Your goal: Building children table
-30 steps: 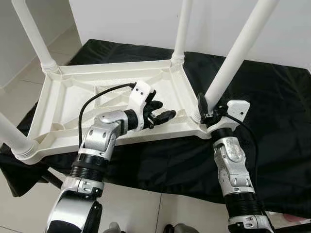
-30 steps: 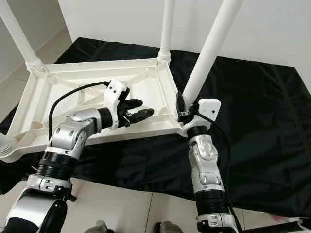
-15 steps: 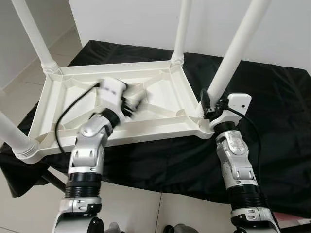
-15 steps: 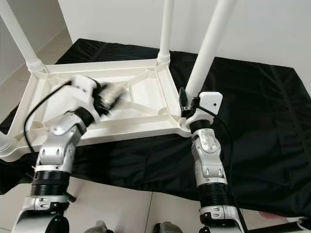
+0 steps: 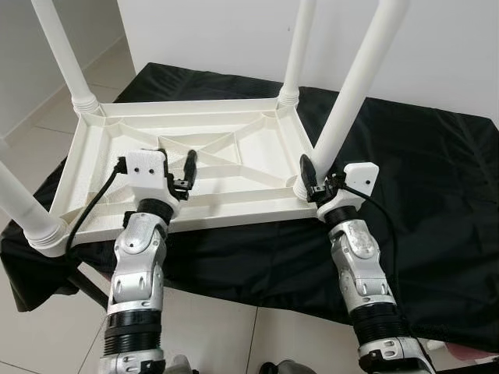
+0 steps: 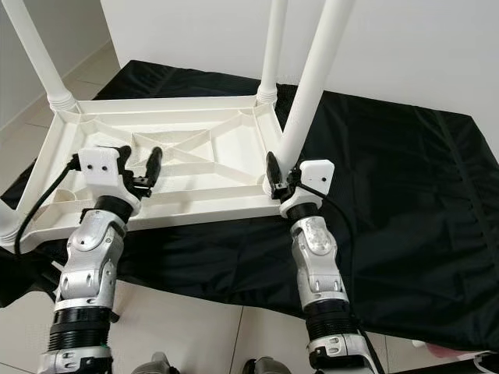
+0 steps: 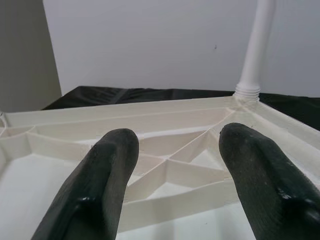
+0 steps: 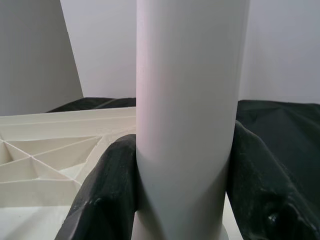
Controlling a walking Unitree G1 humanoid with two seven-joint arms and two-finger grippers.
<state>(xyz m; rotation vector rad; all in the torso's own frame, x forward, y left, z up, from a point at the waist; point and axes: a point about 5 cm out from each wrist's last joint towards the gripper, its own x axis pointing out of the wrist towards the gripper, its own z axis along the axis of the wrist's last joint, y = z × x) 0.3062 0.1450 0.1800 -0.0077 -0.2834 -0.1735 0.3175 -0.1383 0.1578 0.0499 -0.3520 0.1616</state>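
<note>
Firmly, right gripper clamps table leg

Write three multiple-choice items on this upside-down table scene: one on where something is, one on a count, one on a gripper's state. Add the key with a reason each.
1. Where does the white tabletop lie?
A. On a black cloth
B. On bare floor tiles
C. Leaning against the wall

2. How many legs stand up from the tabletop?
A. Two
B. Three
C. Four

3. What is the right gripper doing?
A. Hanging open beside the cloth
B. Clamped around a table leg
C. Holding a screwdriver

Key:
1. A, the black cloth spreads under and around the tabletop.
2. C, a leg rises from each corner: far left, far right, near left and near right.
3. B, the right wrist view shows a black finger pressed against each side of the near right leg, while the left gripper is open over the tabletop's ribs.
</note>
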